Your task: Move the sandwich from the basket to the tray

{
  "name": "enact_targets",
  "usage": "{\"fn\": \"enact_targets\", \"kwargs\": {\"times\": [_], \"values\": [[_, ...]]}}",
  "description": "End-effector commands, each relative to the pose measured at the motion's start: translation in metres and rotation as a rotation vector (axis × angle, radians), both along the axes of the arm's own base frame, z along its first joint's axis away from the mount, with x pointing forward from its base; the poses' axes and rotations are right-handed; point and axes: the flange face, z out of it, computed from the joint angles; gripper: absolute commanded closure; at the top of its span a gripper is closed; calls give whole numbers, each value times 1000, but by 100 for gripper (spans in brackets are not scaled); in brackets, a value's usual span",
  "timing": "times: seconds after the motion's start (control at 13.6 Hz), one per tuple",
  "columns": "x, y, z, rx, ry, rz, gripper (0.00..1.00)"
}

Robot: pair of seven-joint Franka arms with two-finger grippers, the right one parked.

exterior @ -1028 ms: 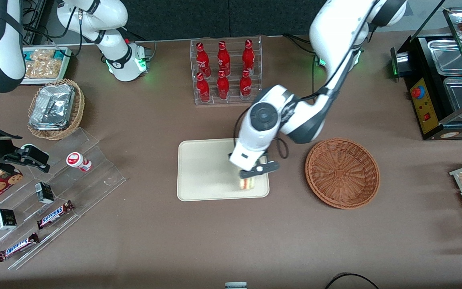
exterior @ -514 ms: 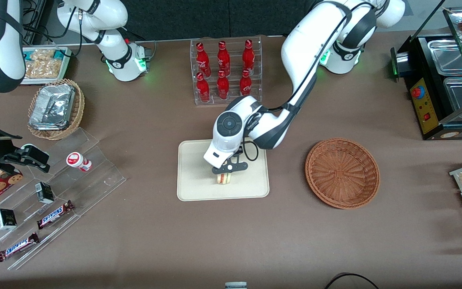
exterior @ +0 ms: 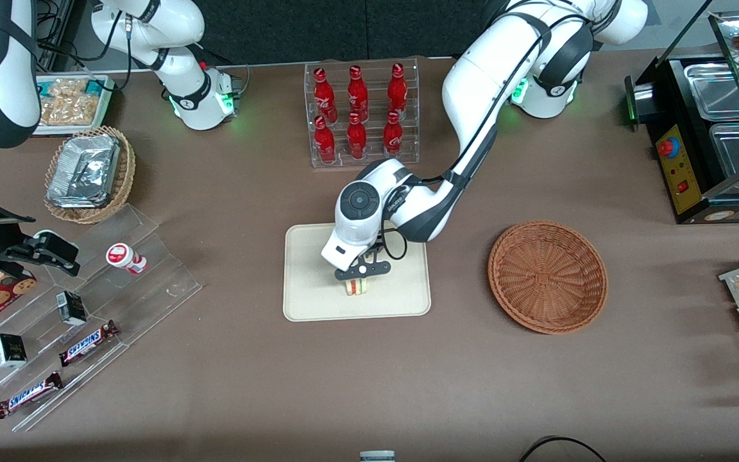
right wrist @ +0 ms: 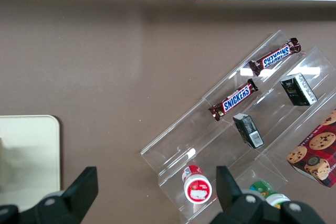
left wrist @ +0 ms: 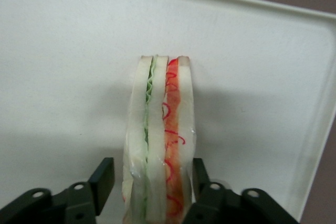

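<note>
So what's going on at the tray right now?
The left arm's gripper is over the middle of the cream tray, letting go of the sandwich, which stands on its edge between its opening fingers, with the cut face showing green and red filling. The wrist view suggests the sandwich is on the tray surface. The reddish-brown wicker basket beside the tray has nothing in it.

The sandwich [exterior: 356, 287] [left wrist: 159, 145] stands on edge on the cream-white tray [exterior: 310, 296] [left wrist: 63, 66], near its middle, its cut face showing pale bread with a green layer beside a red-orange one (wrapped in clear film, by the look of the wrist view). The gripper [exterior: 358, 280] [left wrist: 152, 182] sits low over the tray with one finger at each bread side. The round reddish-brown wicker basket [exterior: 548, 276] lies beside the tray, toward the working arm's end of the table.
</note>
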Motion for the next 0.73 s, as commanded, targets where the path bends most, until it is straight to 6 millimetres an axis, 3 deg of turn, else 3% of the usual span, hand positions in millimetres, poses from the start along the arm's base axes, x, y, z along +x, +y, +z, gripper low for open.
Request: {"fn": "enact_targets", "kwargs": {"times": [0.0, 0.15, 0.29, 0.44, 0.66], "values": [[31, 32, 74, 32, 1, 61, 0], [62, 86, 145, 18, -16, 99, 1], [73, 146, 185, 19, 28, 64, 1], [77, 223, 200, 28, 45, 50, 1], [60, 330, 201, 43, 32, -1, 1]]}}
